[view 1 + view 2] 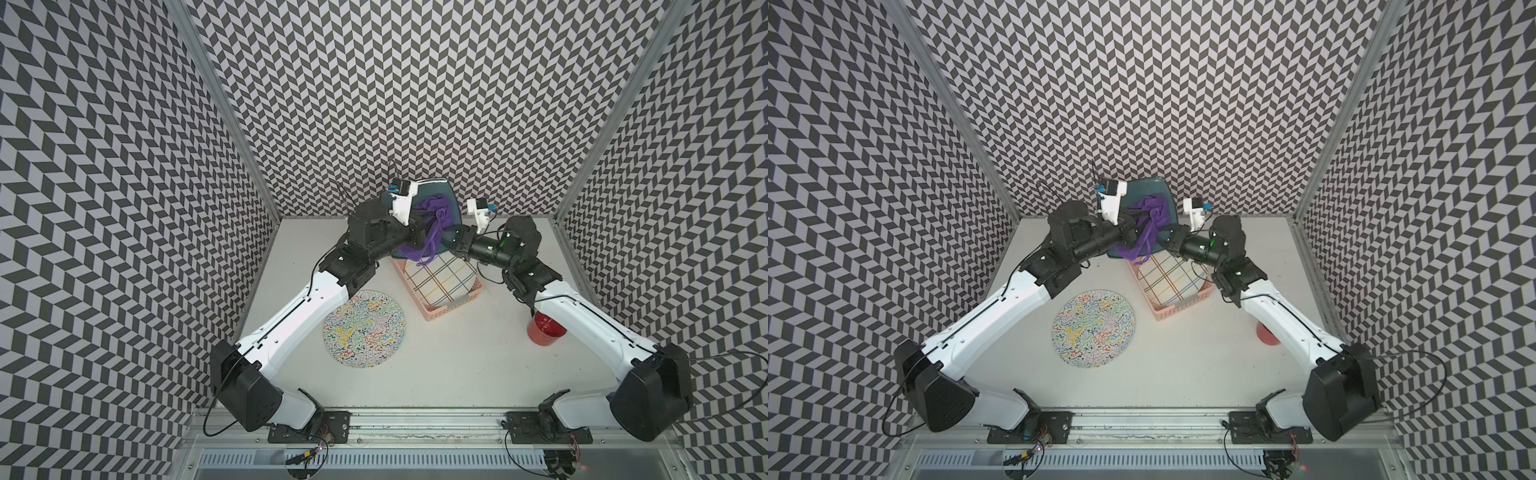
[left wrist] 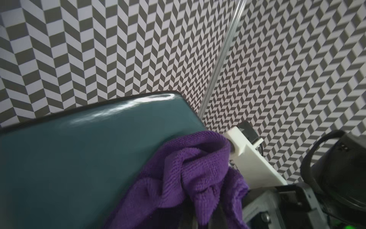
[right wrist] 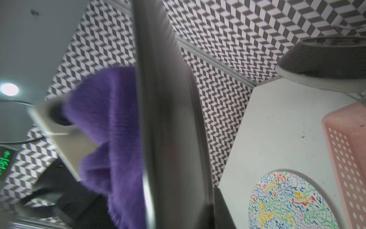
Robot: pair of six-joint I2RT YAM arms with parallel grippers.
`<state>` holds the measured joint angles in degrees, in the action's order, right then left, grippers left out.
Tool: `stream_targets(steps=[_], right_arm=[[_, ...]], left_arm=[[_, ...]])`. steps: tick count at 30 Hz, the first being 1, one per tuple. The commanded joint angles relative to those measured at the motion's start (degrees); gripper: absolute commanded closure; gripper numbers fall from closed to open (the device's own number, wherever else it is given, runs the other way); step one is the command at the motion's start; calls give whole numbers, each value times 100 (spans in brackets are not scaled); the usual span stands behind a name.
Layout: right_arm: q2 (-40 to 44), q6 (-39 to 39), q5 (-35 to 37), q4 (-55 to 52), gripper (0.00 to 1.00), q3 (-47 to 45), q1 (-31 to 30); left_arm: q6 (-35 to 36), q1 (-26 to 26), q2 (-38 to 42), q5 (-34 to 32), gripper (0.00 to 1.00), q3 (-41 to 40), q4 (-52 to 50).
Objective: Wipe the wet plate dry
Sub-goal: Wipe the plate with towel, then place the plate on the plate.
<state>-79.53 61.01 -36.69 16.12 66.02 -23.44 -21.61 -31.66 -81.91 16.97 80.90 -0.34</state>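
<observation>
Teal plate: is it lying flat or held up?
Held up, tilted on edge. The right hand pinches the plate by its rim, clear of the table; the left hand holds a cloth against its face.

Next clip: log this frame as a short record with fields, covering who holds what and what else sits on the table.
plate being wiped: teal plate, held up off the table, tilted
left hand: shut on purple cloth, cloth lying against the plate's face
right hand: shut on the teal plate's edge
pink basket: on the table, holds a plaid plate
squiggle plate: flat on the table, untouched
red cup: on the table, robot's right side
</observation>
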Motion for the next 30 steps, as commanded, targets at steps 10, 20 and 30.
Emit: stream_targets(steps=[10, 20, 30], right_arm=[[651, -219, -52, 1031, 100, -717, 259], [-967, -2552, -132, -1336, 100, 277, -1421], [-3182, -3699, -534, -2443, 100, 1784, -2391]], left_arm=[[-3514, 1763, 960, 1472, 100, -585, 2244], [-892, 879, 1313, -71, 100, 352, -180], [-802, 820, 1371, -89, 100, 118, -344]])
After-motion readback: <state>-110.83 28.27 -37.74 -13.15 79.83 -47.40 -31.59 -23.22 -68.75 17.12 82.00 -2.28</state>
